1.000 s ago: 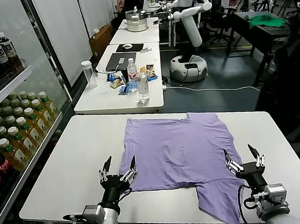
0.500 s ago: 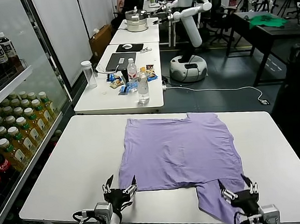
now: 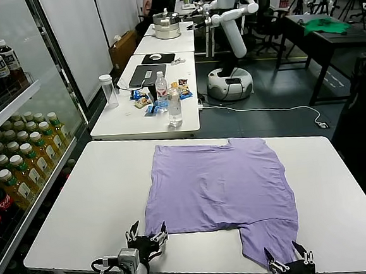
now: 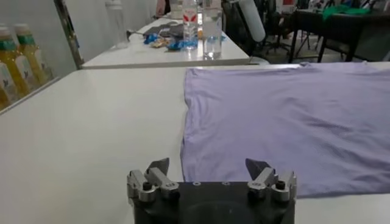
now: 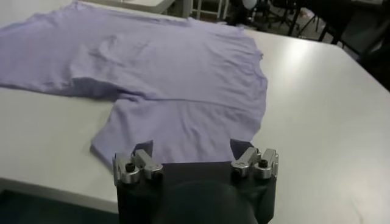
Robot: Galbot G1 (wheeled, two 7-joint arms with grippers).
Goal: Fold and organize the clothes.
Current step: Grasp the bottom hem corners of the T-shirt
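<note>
The lavender T-shirt (image 3: 221, 185) lies spread flat on the white table (image 3: 86, 202), plain side up, with one sleeve hanging toward the near right edge. My left gripper (image 3: 146, 232) is open and empty at the near edge, just in front of the shirt's near left corner. In the left wrist view the gripper (image 4: 208, 165) faces the shirt (image 4: 292, 115) without touching it. My right gripper (image 3: 288, 260) is open and empty at the near edge, by the sleeve's tip. In the right wrist view the gripper (image 5: 192, 147) sits over the sleeve end of the shirt (image 5: 170, 67).
A cooler shelf of drink bottles (image 3: 19, 156) stands along the left. Behind is a second table (image 3: 124, 119) with bottles, snacks and a laptop (image 3: 146, 73). A white robot (image 3: 231, 19) and a green cloth (image 3: 326, 25) on a dark table are far back.
Both grippers have drawn back and down toward the near table edge. The right one has sunk almost out of the head view. The shirt has not moved.
</note>
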